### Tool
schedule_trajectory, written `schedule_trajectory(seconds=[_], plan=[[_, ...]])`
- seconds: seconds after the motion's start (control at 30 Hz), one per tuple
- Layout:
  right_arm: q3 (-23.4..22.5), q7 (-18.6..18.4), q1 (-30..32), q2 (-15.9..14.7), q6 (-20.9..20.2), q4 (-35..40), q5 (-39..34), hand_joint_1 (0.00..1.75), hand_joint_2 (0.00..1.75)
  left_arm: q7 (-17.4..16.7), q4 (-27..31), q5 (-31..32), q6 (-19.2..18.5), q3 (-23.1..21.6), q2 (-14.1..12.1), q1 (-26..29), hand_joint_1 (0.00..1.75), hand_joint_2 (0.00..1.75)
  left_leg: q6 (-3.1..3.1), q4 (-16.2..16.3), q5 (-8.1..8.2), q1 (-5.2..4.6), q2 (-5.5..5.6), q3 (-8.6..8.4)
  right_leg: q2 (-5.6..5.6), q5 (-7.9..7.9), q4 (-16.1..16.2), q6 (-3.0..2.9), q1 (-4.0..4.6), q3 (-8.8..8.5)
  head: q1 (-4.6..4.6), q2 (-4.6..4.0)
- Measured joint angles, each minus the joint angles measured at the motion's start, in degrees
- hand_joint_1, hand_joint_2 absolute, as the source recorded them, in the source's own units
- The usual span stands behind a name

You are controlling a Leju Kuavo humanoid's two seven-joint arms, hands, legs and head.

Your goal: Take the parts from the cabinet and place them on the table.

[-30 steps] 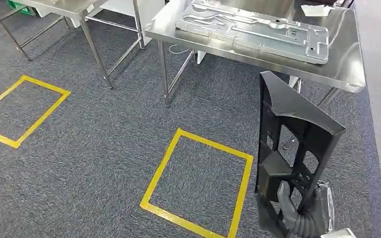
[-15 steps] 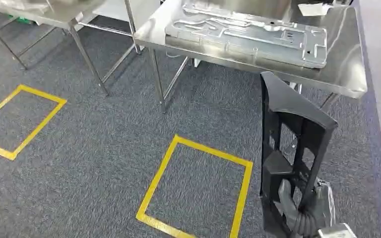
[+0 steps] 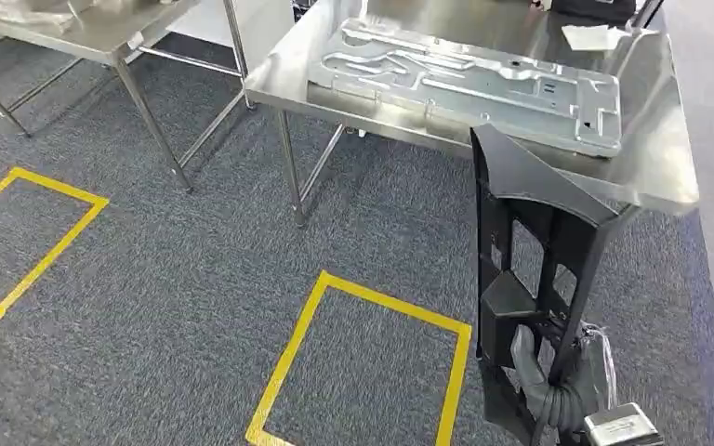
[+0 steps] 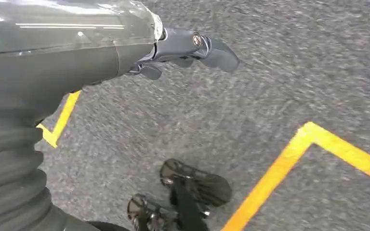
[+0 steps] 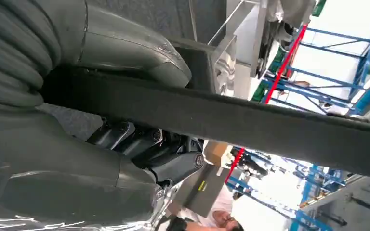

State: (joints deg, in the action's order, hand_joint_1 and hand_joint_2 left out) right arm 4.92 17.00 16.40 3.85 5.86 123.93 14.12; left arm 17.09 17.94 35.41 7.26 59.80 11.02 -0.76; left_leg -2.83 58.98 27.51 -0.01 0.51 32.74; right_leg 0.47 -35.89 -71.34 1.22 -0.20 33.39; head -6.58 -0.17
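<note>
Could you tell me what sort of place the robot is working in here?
Probably a factory or workshop floor: steel tables, a stamped metal panel lying on one, yellow tape squares on grey carpet, blue racking behind.

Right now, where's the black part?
Head view, lower right: the black part stands upright in the right hand, just short of the steel table.

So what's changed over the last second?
The whole view shifted: the robot has stepped closer to the steel table, so the camera moved, not the things. The right hand still grips the black part upright. The metal plate lies flat on the table as before.
</note>
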Motion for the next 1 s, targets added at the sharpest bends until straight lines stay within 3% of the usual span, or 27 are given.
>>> schedule_trajectory(seconds=[0.07, 0.1, 0.13, 0.17, 0.2, 0.23, 0.27, 0.3, 0.37, 0.43, 0.47, 0.53, 0.57, 0.6, 0.63, 0.67, 0.7, 0.73, 0.8, 0.83, 0.87, 0.93, 0.97, 1.0], plan=[[0.0, 0.0, 0.0, 0.0, -0.1, -0.3, 0.0, 1.75, 1.75, 0.0, 0.0, 0.0, 0.0, 0.1, 0.0, 0.1, 0.0, 1.75, 0.17, 0.0, 1.39, 0.08, 0.13, -1.47, -0.12, -3.55, -3.4, 0.54, -0.42, 4.28, 0.02, 0.0], [0.0, 0.0, 0.0, 0.0, -0.2, -0.5, -0.1, 1.75, 1.75, 0.0, -0.1, 0.0, 0.1, 0.1, 0.0, 0.2, 0.0, 1.75, 0.37, 0.0, 2.2, 0.15, 0.25, -2.46, -0.17, -3.7, -2.3, 0.63, -0.56, 5.15, 0.0, 0.0], [0.0, 0.0, 0.0, 0.0, -0.3, -0.7, -0.2, 1.75, 1.75, -0.1, -0.1, 0.0, 0.1, 0.2, 0.0, 0.3, 0.0, 1.75, 0.52, 0.0, 3.01, 0.22, 0.32, -3.6, -0.21, -2.48, 0.2, 0.79, -0.63, 5.15, 0.0, 0.0], [0.0, 0.0, 0.0, 0.0, -0.4, -0.8, -0.3, 1.75, 1.75, -0.1, -0.2, 0.0, 0.2, 0.3, 0.1, 0.3, 0.0, 1.75, 0.66, 0.0, 3.98, 0.28, 0.33, -4.93, -0.25, 0.75, 4.3, 0.79, -0.63, 4.71, 0.0, 0.0], [0.0, 0.0, 0.0, 0.0, -0.5, -0.9, -0.4, 1.75, 1.75, -0.1, -0.2, 0.0, 0.2, 0.4, 0.1, 0.3, 0.0, 1.75, 0.83, -0.1, 4.85, 0.29, 0.29, -5.5, -0.33, 6.08, 8.3, 0.38, -0.6, 4.45, 0.02, 0.0], [0.0, 0.0, 0.0, 0.0, -0.6, -1.1, -0.5, 1.75, 1.75, -0.1, -0.3, 0.0, 0.3, 0.5, 0.1, 0.5, 0.0, 1.75, 1.0, -0.1, 5.6, 0.28, 0.3, -6.64, -0.49, 12.28, 9.6, 0.07, -0.45, 4.89, 0.02, 0.0], [0.0, -0.1, -0.3, 0.0, -0.7, -1.5, -0.6, 1.75, 1.75, -0.1, -0.4, 0.0, 0.4, 0.6, 0.1, 0.2, 0.0, 1.75, 1.52, -0.3, 6.03, 0.21, 0.6, -6.64, -0.87, 10.46, 10.0, -0.22, 0.18, 5.08, 0.19, 0.0], [0.0, -0.1, -0.3, 0.0, -0.9, -1.5, -0.6, 1.75, 1.75, -0.2, -0.4, 0.0, 0.5, 0.7, 0.0, -0.1, 0.0, 1.75, 2.09, -1.1, 6.59, 0.29, 0.47, -7.45, -0.73, 10.71, 9.8, -0.93, 0.33, 4.47, 0.09, 0.0], [0.0, 0.0, -0.8, 0.1, -1.1, -1.5, -0.7, 1.75, 1.75, -0.1, -0.4, 0.0, 0.5, 0.8, 0.1, -0.4, 0.0, 1.75, 2.79, -0.4, 5.59, 0.14, 0.24, -8.8, -0.5, 9.86, 11.2, -1.83, 0.14, 2.84, 0.15, -0.02], [0.1, 0.0, -1.2, 0.2, -1.2, -1.6, -0.7, 1.75, 1.75, -0.1, -0.5, 0.0, 0.6, 1.0, 0.1, -0.7, 0.0, 1.75, 3.23, 4.8, 4.28, 0.37, -0.02, -6.25, -0.48, 9.39, 12.4, -2.53, -0.14, 0.63, 0.11, 0.0], [0.1, 0.0, -1.7, 0.3, -1.3, -1.9, -0.7, 1.75, 1.75, -0.2, -0.5, 0.0, 0.6, 1.1, 0.1, -0.8, 0.0, 1.75, 3.53, 9.3, 4.48, 0.39, -0.07, -3.21, -0.51, 8.87, 12.8, -2.83, -0.12, -0.19, 0.11, 0.0], [0.1, -0.1, -2.5, 0.3, -1.4, -2.3, -0.7, 1.75, 1.75, -0.3, -0.5, 0.1, 0.6, 1.4, 0.1, -0.7, 0.0, 1.75, 3.84, 15.5, 8.85, 0.47, -0.08, 2.32, -0.41, 7.55, 13.0, -2.96, -0.12, -1.78, 0.09, 0.0], [0.0, -0.2, -2.8, 0.3, -1.5, -2.5, -0.8, 1.75, 1.75, -0.3, -0.5, 0.1, 0.6, 1.4, 0.1, -0.5, 0.0, 1.75, 3.86, 16.4, 11.5, 0.49, -0.08, 4.34, -0.26, 6.77, 13.0, -2.96, -0.13, -2.75, 0.11, 0.0], [0.0, -0.3, -3.2, 0.3, -1.5, -2.8, -0.8, 1.75, 1.75, -0.3, -0.5, 0.1, 0.6, 1.4, 0.1, -0.4, 0.0, 1.75, 3.92, 15.7, 12.71, 0.54, -0.09, 5.49, -0.11, 6.0, 13.0, -2.89, -0.15, -3.78, 0.09, 0.0], [0.0, -0.4, -3.8, 0.3, -1.5, -3.1, -0.8, 1.75, 1.75, -0.3, -0.5, 0.1, 0.7, 1.5, 0.1, -0.4, 0.0, 1.75, 3.86, 13.3, 12.19, 0.57, -0.12, 5.95, -0.05, 5.09, 13.0, -2.81, -0.15, -5.04, 0.09, 0.0], [0.0, -0.4, -4.3, 0.3, -1.5, -3.3, -0.8, 1.75, 1.75, -0.3, -0.5, 0.1, 0.7, 1.6, 0.1, -0.4, 0.0, 1.75, 3.64, 10.2, 9.75, 0.56, -0.15, 5.86, -0.04, 4.29, 13.0, -2.71, -0.15, -6.16, 0.11, 0.0], [-0.1, -0.5, -4.9, 0.3, -1.5, -3.4, -0.8, 1.75, 1.75, -0.3, -0.5, 0.1, 0.7, 1.6, 0.1, -0.3, 0.0, 1.75, 3.28, 5.9, 4.38, 0.56, -0.21, 5.59, -0.1, 3.31, 13.1, -2.53, -0.15, -7.31, 0.09, 0.0], [-0.2, -0.5, -5.5, 0.3, -1.5, -3.5, -0.8, 1.75, 1.75, -0.3, -0.5, 0.1, 0.7, 1.8, 0.1, -0.2, 0.0, 1.75, 2.85, 3.2, -2.35, 0.48, -0.42, 5.59, -0.1, 2.56, 13.1, -2.29, -0.09, -8.03, 0.11, 0.0], [-0.6, -0.3, -6.4, 0.3, -1.4, -3.6, -0.5, 1.75, 1.75, -0.3, -0.5, 0.2, 0.8, 1.9, 0.1, -0.3, 0.0, 1.75, 2.39, 3.1, -2.28, 0.1, -0.41, 4.83, 0.23, 1.13, 13.2, -1.42, 0.28, -9.02, 0.11, 0.0], [-0.9, -0.3, -6.8, 0.3, -1.4, -3.6, -0.5, 1.75, 1.75, -0.3, -0.5, 0.2, 0.8, 1.9, 0.1, -0.3, 0.0, 1.75, 1.92, 2.7, -2.35, 0.22, -0.3, 4.65, 0.22, 1.41, 13.1, -1.02, 0.26, -9.88, 0.11, 0.0], [-1.1, -0.1, -7.2, 0.3, -1.3, -3.5, -0.4, 1.75, 1.75, -0.3, -0.5, 0.2, 0.9, 2.0, 0.1, -0.3, 0.0, 1.75, 1.56, 2.5, -2.12, 0.19, -0.26, 4.11, 0.23, 2.14, 12.5, -0.53, 0.29, -9.62, 0.09, 0.0], [-1.9, 0.0, -8.1, 0.3, -1.1, -3.0, 0.0, 1.75, 1.75, -0.2, -0.5, 0.2, 1.0, 2.1, 0.2, -0.4, 0.0, 1.75, 0.83, 1.4, -1.74, 0.53, -0.11, 2.1, 0.09, 3.62, 7.4, 0.24, 0.02, -7.43, 0.11, 0.0], [-2.3, 0.0, -8.7, 0.3, -0.9, -2.6, 0.3, 1.75, 1.75, -0.1, -0.5, 0.2, 1.0, 2.3, 0.2, -0.5, 0.0, 1.75, 0.48, 1.0, -1.32, 0.53, -0.09, 1.49, -0.04, 3.32, 3.8, 0.38, -0.02, -4.78, 0.11, 0.0], [-2.6, 0.1, -9.3, 0.2, -0.7, -2.5, 0.7, 1.75, 1.75, -0.1, -0.5, 0.3, 1.0, 2.3, 0.2, -0.5, 0.0, 1.75, 0.28, 0.7, -0.96, 0.53, -0.06, 0.88, -0.05, 1.63, 0.3, 0.63, -0.16, -1.85, 0.11, 0.0]])
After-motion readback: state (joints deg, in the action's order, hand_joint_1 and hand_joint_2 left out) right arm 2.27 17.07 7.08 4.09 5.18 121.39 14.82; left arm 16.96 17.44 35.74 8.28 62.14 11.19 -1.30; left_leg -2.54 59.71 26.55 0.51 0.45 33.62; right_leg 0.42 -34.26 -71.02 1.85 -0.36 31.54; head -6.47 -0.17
